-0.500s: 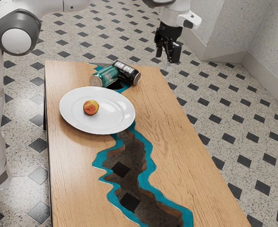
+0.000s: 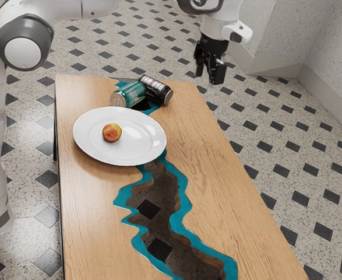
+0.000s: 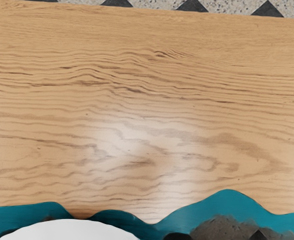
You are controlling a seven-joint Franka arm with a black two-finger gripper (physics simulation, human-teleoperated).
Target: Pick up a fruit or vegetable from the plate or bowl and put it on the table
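Observation:
The gripper (image 2: 206,80) is high above the table's far end, toward the exterior view's right, well apart from the plate. Its two black fingers stand open with nothing between them. A small red-and-yellow fruit (image 2: 112,133) rests on the white plate (image 2: 141,149), left of the plate's middle in the exterior view. In the wrist view, part of the white plate's rim (image 3: 69,231) shows below the wood tabletop (image 3: 147,110).
A green can (image 2: 130,94) and a black can (image 2: 155,90) lie on their sides behind the plate. A teal-edged, dark winding channel (image 2: 159,204) runs along the wooden table (image 2: 211,198). Tiled floor (image 2: 275,140) surrounds it.
My gripper has shifted slightly toward the exterior view's right and a little lower in that view. The fruit, plate and cans have stayed put.

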